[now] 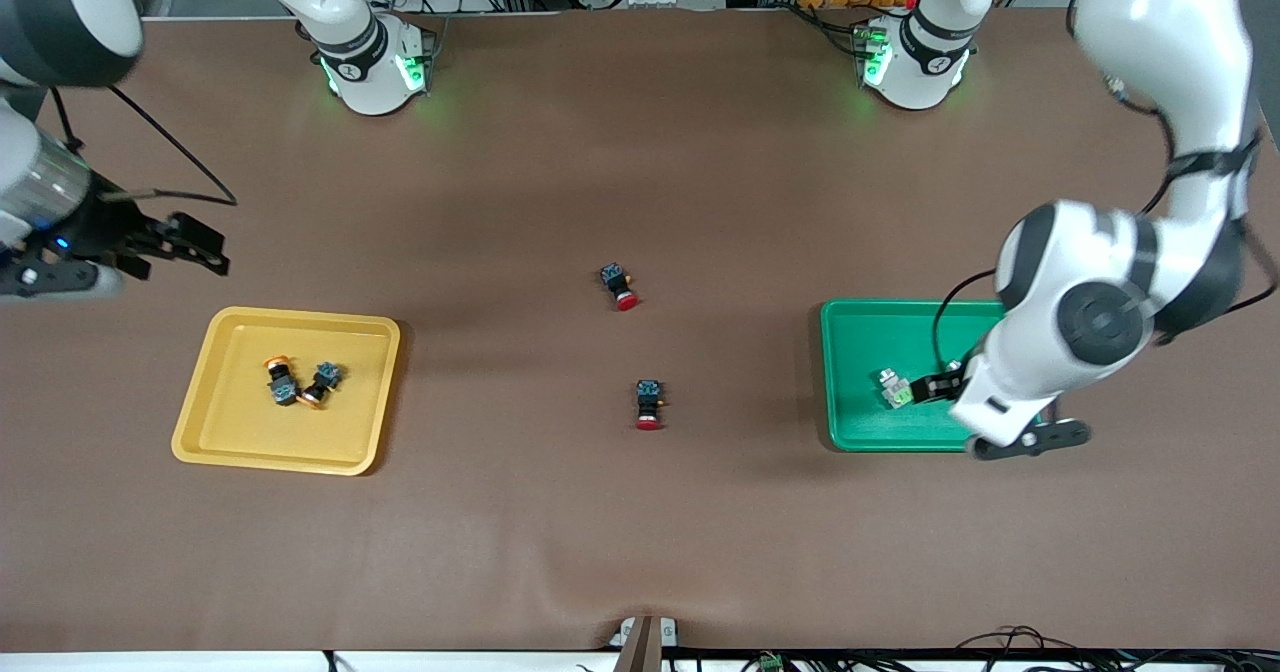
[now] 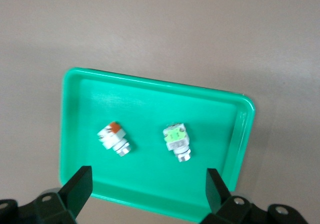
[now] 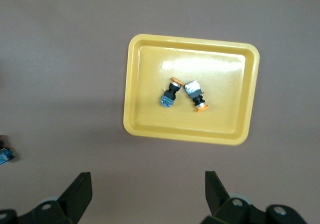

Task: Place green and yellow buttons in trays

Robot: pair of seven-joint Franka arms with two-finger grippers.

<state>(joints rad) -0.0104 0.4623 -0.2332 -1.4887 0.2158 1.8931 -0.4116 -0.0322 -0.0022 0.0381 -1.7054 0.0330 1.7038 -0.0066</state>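
The green tray (image 1: 860,337) lies toward the left arm's end of the table. In the left wrist view the green tray (image 2: 150,103) holds two pale grey-white buttons, one with a green cap (image 2: 176,140) and one with an orange patch (image 2: 115,138). One of them shows in the front view (image 1: 895,389). My left gripper (image 1: 942,386) hangs open and empty over this tray (image 2: 148,184). The yellow tray (image 1: 240,432) holds two black buttons with orange-yellow caps (image 1: 281,380) (image 1: 321,384). My right gripper (image 1: 205,249) is open and empty above the table beside the yellow tray (image 3: 220,63).
Two black switches with red caps lie on the brown table between the trays, one farther from the front camera (image 1: 620,287) and one nearer (image 1: 649,404). The left arm's wrist and gripper cover the green tray's right side. The robots' bases stand along the table's back edge.
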